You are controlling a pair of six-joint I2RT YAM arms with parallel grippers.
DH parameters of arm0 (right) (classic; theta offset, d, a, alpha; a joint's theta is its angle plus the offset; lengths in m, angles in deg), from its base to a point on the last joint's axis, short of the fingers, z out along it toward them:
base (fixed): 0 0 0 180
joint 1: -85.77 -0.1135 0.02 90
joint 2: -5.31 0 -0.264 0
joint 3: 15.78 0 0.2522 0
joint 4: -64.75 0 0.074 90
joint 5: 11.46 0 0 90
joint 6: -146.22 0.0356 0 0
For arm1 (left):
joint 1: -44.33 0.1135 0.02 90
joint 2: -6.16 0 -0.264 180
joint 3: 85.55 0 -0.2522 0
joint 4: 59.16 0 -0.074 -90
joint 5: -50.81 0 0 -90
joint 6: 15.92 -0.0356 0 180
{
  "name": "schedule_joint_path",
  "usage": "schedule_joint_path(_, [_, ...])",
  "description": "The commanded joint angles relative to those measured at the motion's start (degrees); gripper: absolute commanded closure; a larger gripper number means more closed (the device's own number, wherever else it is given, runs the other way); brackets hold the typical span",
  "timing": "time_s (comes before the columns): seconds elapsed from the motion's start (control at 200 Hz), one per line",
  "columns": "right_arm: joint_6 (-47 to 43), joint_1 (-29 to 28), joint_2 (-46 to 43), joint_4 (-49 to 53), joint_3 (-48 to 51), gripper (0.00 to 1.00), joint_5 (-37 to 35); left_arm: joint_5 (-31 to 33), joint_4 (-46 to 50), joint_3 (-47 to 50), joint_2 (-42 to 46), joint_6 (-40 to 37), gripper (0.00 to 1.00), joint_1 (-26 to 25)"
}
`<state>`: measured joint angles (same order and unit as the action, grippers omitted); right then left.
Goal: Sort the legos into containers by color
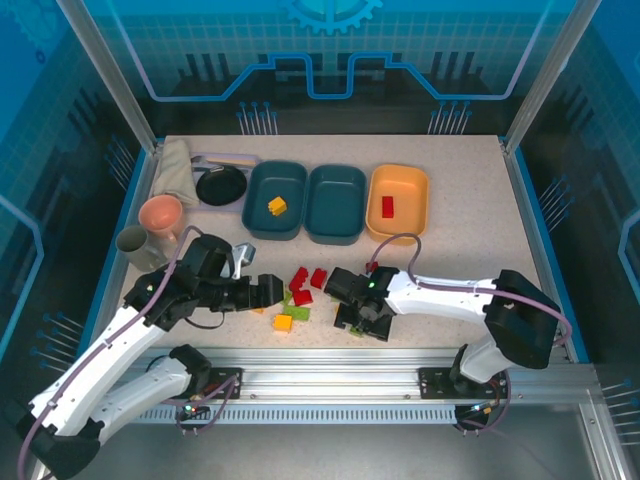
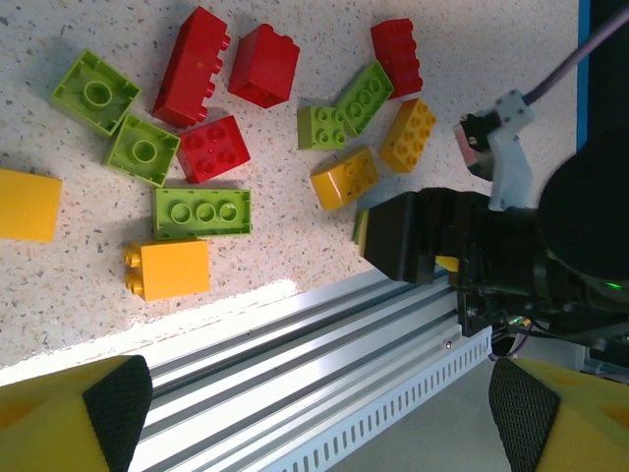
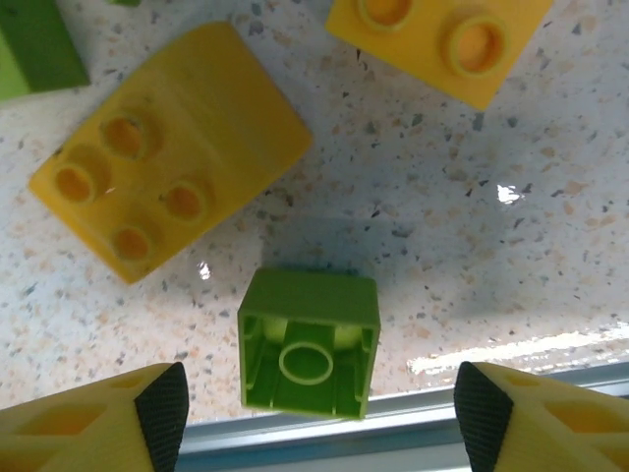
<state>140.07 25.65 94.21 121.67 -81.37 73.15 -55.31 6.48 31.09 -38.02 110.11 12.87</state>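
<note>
Red, yellow and light green legos lie scattered near the table's front edge. A red one, a green one and a yellow one show in the left wrist view. My left gripper hovers just left of the pile, open and empty. My right gripper is low at the pile's right end and open. A green lego lies upside down between the fingertips, with gaps on both sides. The left teal container holds a yellow lego. The orange container holds a red lego.
A second teal container sits between those two. A black pan, pink cup, grey cup and folded cloth stand at the back left. The aluminium rail runs along the near edge, right beside the green lego.
</note>
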Motion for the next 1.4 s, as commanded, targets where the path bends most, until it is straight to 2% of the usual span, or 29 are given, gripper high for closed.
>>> schedule_joint_path(0.0, [4.2,-1.0,1.8,-0.8,-0.1,0.28,-0.8,-2.6,1.3,0.8,1.3,0.1,0.07,-0.4])
schedule_joint_path(0.19, [4.4,-0.9,3.5,-2.8,-0.2,0.38,-2.3,-3.2,1.3,1.1,2.4,0.3,0.08,-0.3])
schedule_joint_path(0.505, [2.1,-0.9,5.2,-1.3,-1.1,0.61,-4.3,-3.1,0.7,1.2,2.9,1.4,0.08,-0.3])
schedule_joint_path(0.62, [-1.9,-1.4,3.2,3.8,-5.3,0.67,-7.3,-2.5,0.2,0.1,2.3,2.6,0.08,-0.4])
schedule_joint_path(0.785, [-11.0,-1.3,2.8,11.6,-16.6,0.68,-11.7,0.8,-1.5,-6.4,-3.1,4.6,0.08,-0.2])
schedule_joint_path(0.935, [-20.9,3.5,5.8,12.9,-27.7,0.68,-12.3,2.7,-2.7,-16.5,-13.6,4.4,0.07,1.2])
schedule_joint_path(1.06, [-27.5,10.1,11.1,11.2,-35.2,0.68,-9.3,2.5,-3.6,-23.0,-21.5,4.9,0.08,6.5])
schedule_joint_path(1.2, [-33.3,16.9,19.8,10.0,-44.2,0.69,-5.2,1.5,-5.6,-28.0,-28.5,6.7,0.08,12.9])
schedule_joint_path(1.395, [-39.0,23.2,33.9,12.4,-58.7,0.70,-1.7,-0.1,-6.3,-36.2,-37.7,6.2,0.08,16.7])
